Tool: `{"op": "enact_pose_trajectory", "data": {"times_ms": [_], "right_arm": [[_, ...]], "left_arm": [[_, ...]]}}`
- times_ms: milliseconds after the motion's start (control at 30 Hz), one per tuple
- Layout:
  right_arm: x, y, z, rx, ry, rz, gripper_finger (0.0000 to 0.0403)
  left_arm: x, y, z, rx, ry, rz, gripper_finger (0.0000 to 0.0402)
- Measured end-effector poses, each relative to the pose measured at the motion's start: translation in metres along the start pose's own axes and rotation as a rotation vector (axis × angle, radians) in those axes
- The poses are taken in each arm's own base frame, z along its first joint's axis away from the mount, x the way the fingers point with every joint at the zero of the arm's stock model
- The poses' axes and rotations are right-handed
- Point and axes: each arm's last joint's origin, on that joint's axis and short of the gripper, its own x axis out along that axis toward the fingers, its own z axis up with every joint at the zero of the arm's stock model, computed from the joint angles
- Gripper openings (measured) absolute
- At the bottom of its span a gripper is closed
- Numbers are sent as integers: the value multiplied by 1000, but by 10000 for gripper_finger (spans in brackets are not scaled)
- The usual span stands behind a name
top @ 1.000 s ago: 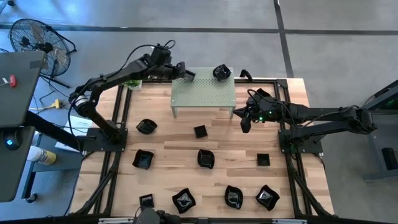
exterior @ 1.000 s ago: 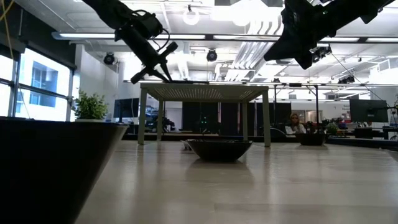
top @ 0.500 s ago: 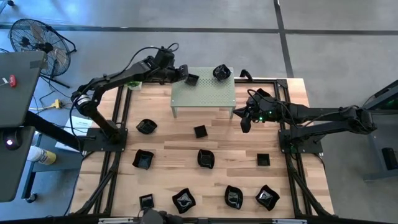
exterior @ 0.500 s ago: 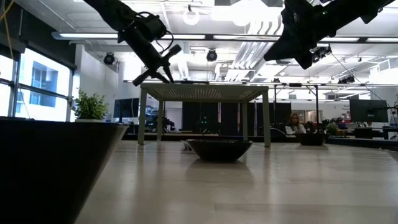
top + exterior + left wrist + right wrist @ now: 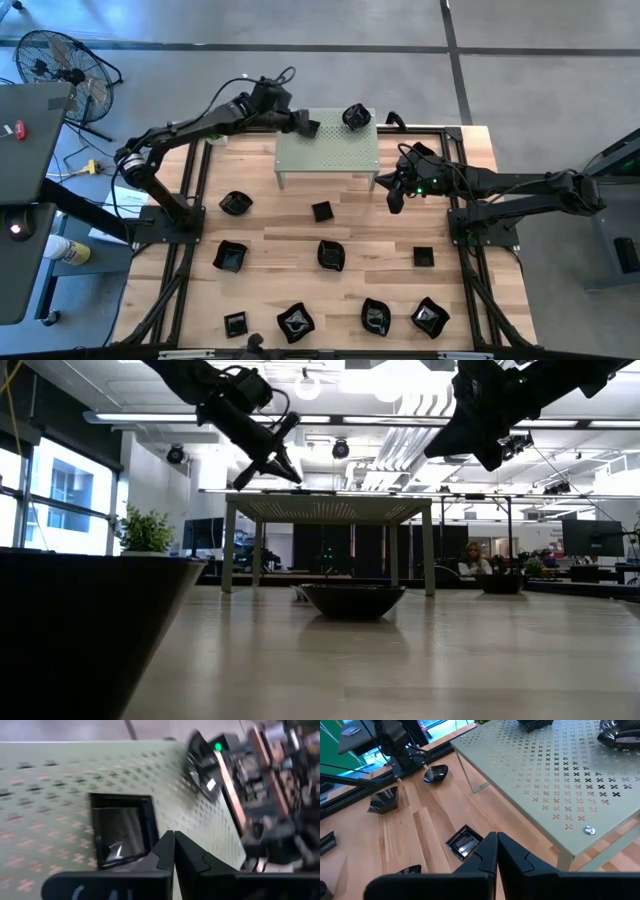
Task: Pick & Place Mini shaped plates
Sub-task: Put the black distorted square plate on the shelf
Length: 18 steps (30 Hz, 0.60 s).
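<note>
Black mini plates (image 5: 330, 254) are scattered over the wooden table (image 5: 270, 215), two set on the perforated stand (image 5: 330, 150) — one square plate (image 5: 120, 832) just beside the left gripper (image 5: 303, 125), fingers pressed together, empty — while the right gripper (image 5: 393, 200), likewise closed, is parked beside the stand.

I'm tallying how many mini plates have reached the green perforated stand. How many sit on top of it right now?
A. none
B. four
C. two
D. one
C: the high view shows a square plate near the stand's left back corner and a rounded plate near its right back corner; the other plates lie on the wooden table.
</note>
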Motion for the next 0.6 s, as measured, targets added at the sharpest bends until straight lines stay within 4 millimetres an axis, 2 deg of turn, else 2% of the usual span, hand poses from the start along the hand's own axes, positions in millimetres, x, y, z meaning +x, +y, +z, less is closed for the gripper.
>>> {"op": "enact_pose_trajectory", "data": {"times_ms": [133,267,367,500,600], "right_arm": [[0,1,-1,18,20,45,3],[-1,7,-4,63,70,113,2],[-3,16,-13,85,129,147,2],[-6,32,-27,123,228,190,2],[-7,45,-40,158,318,221,2]], "left_arm": [[-11,-12,-7,167,21,-30,1],[-40,-24,-14,324,25,-58,1],[-63,-31,-28,420,-42,-129,1],[-83,-23,-59,448,-174,-213,0],[-95,-9,-83,455,-263,-252,0]]}}
